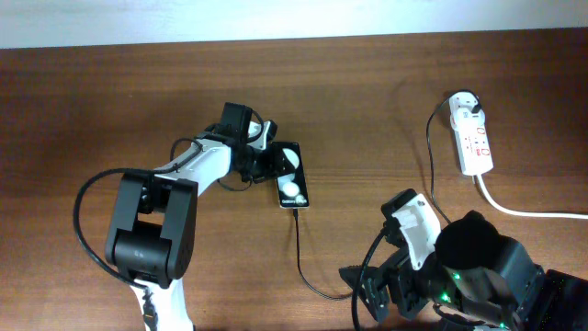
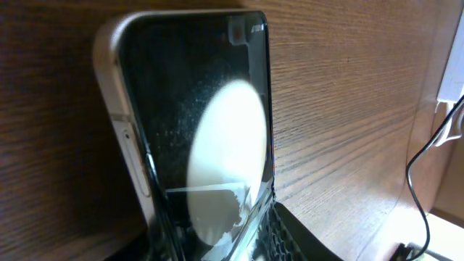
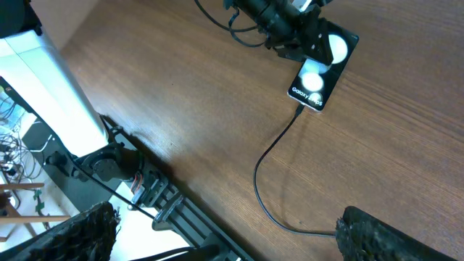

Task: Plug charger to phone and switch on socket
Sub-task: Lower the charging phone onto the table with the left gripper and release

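Observation:
The black phone [image 1: 292, 179] lies on the wooden table with two white spots on its face, and also shows in the right wrist view [image 3: 319, 69]. My left gripper [image 1: 266, 158] is opening at its upper end; the left wrist view shows the phone [image 2: 217, 130] close up between the fingers [image 2: 217, 250]. The thin black charger cable [image 1: 301, 253] meets the phone's lower end [image 3: 299, 110] and curves down towards my right gripper [image 1: 367, 292]. That gripper [image 3: 225, 239] is wide open. The white adapter [image 1: 464, 103] sits in the white socket [image 1: 475, 142] at the far right.
The socket's thick white cord [image 1: 524, 210] runs off the right edge. The table's front edge and a metal stand with wires [image 3: 145, 188] lie below my right gripper. The left arm's body [image 1: 152, 225] stands at the front left.

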### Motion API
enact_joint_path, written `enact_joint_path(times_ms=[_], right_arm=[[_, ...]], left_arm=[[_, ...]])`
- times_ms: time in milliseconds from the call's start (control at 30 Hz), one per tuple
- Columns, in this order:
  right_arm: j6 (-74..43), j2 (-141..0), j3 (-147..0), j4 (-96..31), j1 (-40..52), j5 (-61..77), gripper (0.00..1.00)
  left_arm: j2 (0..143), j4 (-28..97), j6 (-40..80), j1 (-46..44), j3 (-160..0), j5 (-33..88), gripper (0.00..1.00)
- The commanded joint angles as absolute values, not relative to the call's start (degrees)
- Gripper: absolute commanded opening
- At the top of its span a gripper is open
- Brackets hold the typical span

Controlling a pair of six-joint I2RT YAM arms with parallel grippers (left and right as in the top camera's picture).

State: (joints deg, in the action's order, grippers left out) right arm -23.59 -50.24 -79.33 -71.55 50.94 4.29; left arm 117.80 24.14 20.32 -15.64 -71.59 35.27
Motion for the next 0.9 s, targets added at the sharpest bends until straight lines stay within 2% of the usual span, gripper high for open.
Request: enact_joint_path(times_ms=[0,133,233,300,333,600,867], right_arm=[[-23.42,-50.28,-80.05,-71.35,50.61,3.79,0.99],[-23.42,-50.28,-80.05,-71.35,50.61,3.79,0.99],[-23.42,-50.28,-80.05,-71.35,50.61,3.79,0.99],[-23.42,-50.28,-80.05,-71.35,50.61,3.79,0.99],[-23.42,-50.28,-80.05,-71.35,50.61,3.79,0.99],[-23.42,-50.28,-80.05,-71.35,50.61,3.81,0.99],[-23.42,-50.28,-80.05,-71.35,50.61,3.79,0.99]], left_arm=[[118.45,24.14,19.40,-15.62,-72.42,34.28,0.49],[118.45,24.80,19.40,-15.62,-72.42,30.59,0.58],[118.45,25.85,19.40,-15.62,-72.40,29.50,0.72],[118.45,25.85,19.40,-15.62,-72.40,29.50,0.93],[118.45,25.85,19.40,-15.62,-72.40,29.47,1.00],[116.77,26.70,19.38,-13.98,-72.49,24.34,0.99],[99.88,36.05,16.32,-8.69,-72.49,22.37,0.99]])
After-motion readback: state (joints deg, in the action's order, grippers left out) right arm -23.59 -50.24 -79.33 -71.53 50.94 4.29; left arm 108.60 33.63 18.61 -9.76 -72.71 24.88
